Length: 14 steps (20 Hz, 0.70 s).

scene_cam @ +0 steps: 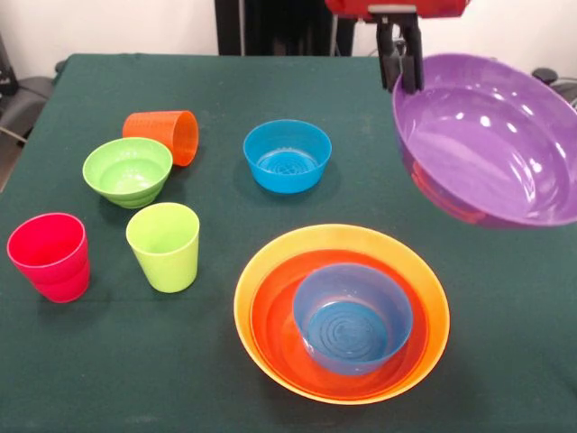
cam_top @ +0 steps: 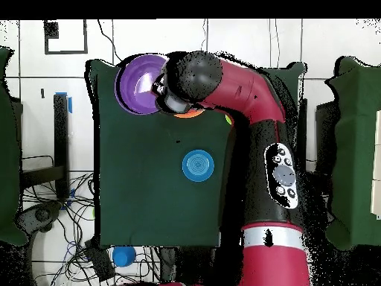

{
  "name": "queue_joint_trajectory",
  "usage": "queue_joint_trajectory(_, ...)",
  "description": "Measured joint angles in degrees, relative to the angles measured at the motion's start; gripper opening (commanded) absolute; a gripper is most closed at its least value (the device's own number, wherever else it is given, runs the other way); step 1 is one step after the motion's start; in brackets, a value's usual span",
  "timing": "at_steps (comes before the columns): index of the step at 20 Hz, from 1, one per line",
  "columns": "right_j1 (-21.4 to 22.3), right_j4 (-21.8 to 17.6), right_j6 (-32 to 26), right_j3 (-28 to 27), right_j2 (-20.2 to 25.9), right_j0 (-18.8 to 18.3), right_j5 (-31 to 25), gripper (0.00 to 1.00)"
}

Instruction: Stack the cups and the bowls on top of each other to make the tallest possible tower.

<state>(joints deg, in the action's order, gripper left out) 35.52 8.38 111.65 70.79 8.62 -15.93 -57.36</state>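
While my arm (cam_top: pixel 245 97) hides most cups from overhead, the front shows my hand (scene_cam: pixel 403 68) pinching the purple bowl's (scene_cam: pixel 491 135) rim, lifted above the green worktop (scene_cam: pixel 216 90), beside the nested yellow-orange bowl (scene_cam: pixel 261 280) stack.

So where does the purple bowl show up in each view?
Front view: purple bowl at right, tilted and lifted off the table, its rim held by the gripper.
Overhead view: purple bowl upper left, beside the arm.
Shared landmark: lone blue bowl on the cloth.
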Motion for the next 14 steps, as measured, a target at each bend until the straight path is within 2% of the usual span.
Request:
queue_joint_trajectory(7, -4.2, 0.2, 0.0, -4.9, 0.7, -0.7, 0.0, 0.00)
queue_joint_trajectory(14, -7.3, 0.2, 0.0, -6.9, 1.7, -2.5, 0.0, 0.00)
